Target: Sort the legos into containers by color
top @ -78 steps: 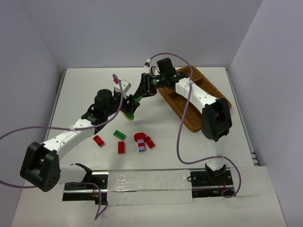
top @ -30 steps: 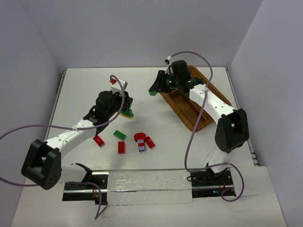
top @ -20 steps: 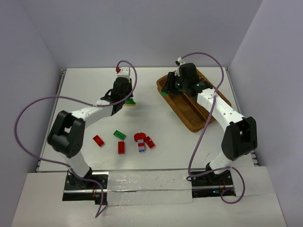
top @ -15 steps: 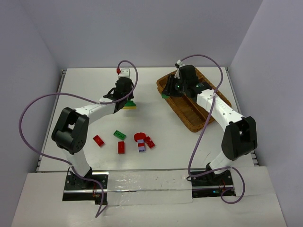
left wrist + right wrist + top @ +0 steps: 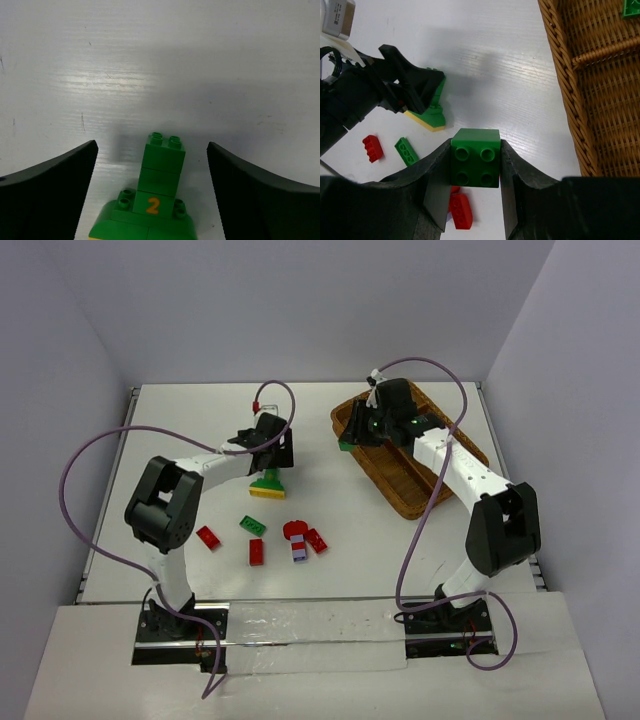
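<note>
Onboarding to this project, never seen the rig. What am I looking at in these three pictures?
Two white robot arms are bolted at the near edge of a white table, each ending in a two-finger pincer. The wide picture comes from a fixed camera above and behind them; the other two from cameras on each wrist. The left pincer is open, its fingers either side of a green stacked plastic brick piece marked 2, touching nothing. The right pincer is shut on a green square four-stud plastic brick, next to a brown woven wicker tray. Small loose plastic bricks, mostly red, lie nearer the bases.
</note>
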